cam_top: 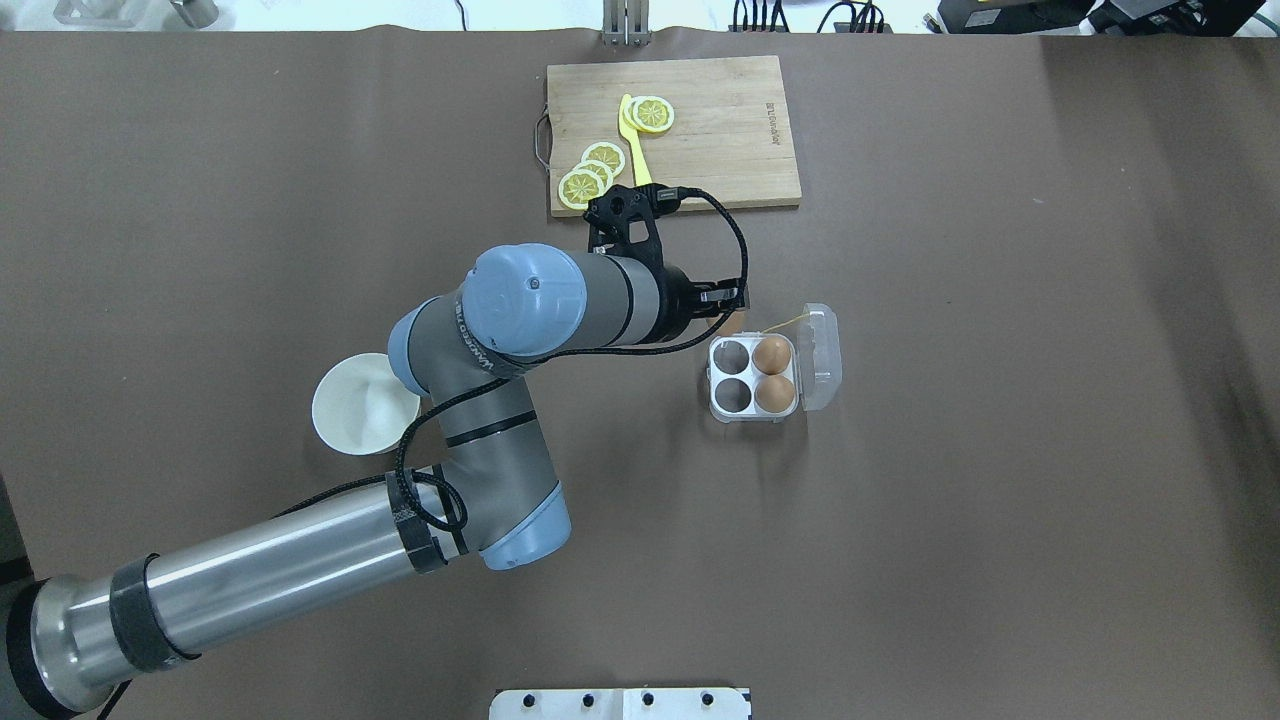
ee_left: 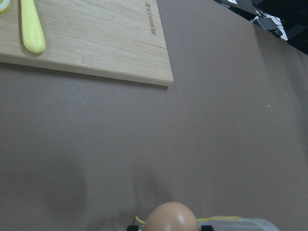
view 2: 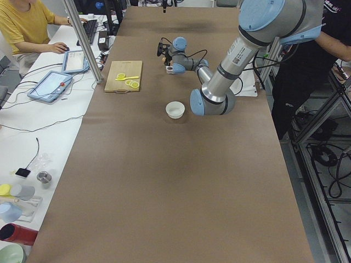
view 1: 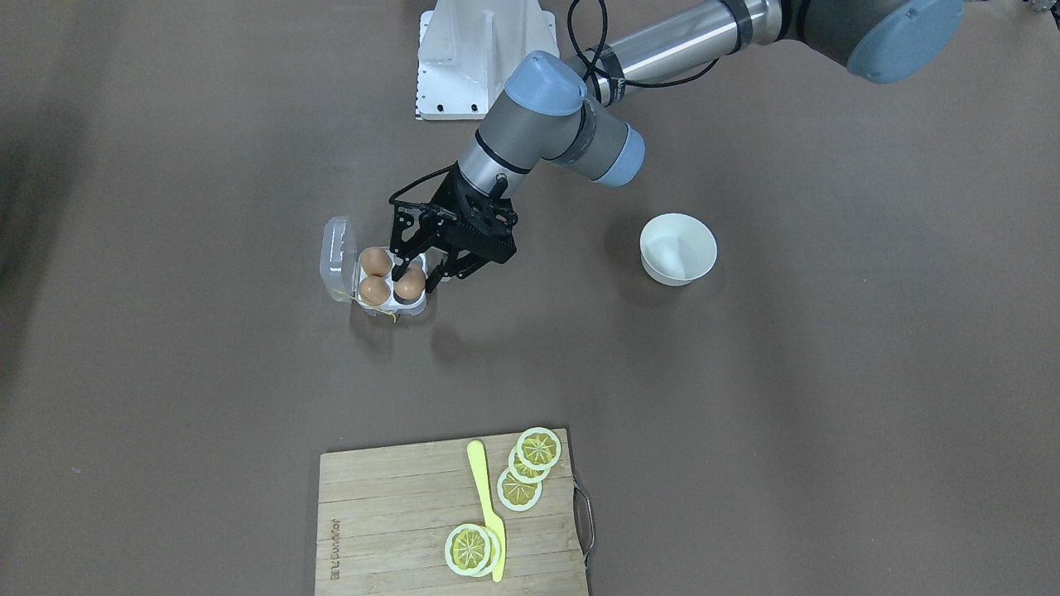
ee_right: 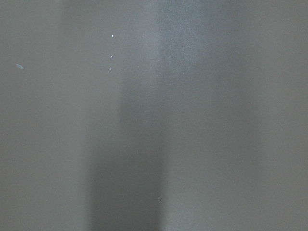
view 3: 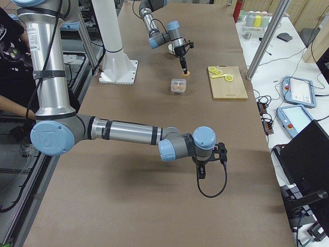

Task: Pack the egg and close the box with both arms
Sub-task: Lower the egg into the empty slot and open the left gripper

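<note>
A: State of left gripper (view 1: pixel 414 280)?
B: Pinching the egg (ee_left: pixel 169 217), raised just beside the box's (cam_top: pixel 713 378) near edge.
A: Box contents?
B: Its lid (cam_top: pixel 822 357) is open; two eggs (cam_top: pixel 771 354) sit in the cells farther from that gripper.
A: And right gripper (view 3: pixel 201 172)?
B: Over the surface (view 3: pixel 154 195), well apart; cannot tell whether spread or pressed together.

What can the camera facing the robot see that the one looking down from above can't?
Only the front-facing view shows the egg plainly, pinched in the left gripper; from overhead the wrist hides nearly all of it. Only the overhead view shows the box's two empty cells. Both show two other eggs in the box, its open lid, the white bowl and the cutting board with lemon slices.
</note>
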`<state>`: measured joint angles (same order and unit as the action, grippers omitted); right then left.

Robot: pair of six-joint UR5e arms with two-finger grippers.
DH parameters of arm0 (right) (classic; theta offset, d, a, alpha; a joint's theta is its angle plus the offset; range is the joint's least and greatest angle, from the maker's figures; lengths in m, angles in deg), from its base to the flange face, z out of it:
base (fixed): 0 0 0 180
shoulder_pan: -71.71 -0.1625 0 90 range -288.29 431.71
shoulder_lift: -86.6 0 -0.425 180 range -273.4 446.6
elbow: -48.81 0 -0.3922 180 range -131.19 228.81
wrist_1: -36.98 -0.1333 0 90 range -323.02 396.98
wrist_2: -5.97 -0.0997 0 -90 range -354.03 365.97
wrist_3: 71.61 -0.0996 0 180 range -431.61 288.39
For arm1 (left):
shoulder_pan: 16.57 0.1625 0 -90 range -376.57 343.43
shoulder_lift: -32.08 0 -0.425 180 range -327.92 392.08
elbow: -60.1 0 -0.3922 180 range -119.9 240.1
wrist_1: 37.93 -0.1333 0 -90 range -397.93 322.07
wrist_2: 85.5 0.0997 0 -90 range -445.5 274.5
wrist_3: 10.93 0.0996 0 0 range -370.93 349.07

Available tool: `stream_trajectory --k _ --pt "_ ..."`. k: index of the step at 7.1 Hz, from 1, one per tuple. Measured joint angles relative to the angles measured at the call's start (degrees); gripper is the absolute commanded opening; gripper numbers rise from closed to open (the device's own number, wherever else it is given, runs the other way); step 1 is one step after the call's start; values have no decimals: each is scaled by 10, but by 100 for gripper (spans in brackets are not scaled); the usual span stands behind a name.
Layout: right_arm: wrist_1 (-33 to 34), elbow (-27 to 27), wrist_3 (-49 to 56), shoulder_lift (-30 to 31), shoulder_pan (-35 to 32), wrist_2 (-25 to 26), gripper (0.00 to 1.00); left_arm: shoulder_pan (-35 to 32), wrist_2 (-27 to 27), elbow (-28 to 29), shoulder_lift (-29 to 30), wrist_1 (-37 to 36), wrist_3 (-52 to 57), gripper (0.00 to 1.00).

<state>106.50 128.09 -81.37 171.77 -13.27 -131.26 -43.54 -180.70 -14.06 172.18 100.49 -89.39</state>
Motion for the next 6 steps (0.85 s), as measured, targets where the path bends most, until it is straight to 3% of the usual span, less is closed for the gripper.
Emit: stream_trajectory --k 6 --pt "0 3 0 2 -1 1 100 9 4 20 5 0 3 49"
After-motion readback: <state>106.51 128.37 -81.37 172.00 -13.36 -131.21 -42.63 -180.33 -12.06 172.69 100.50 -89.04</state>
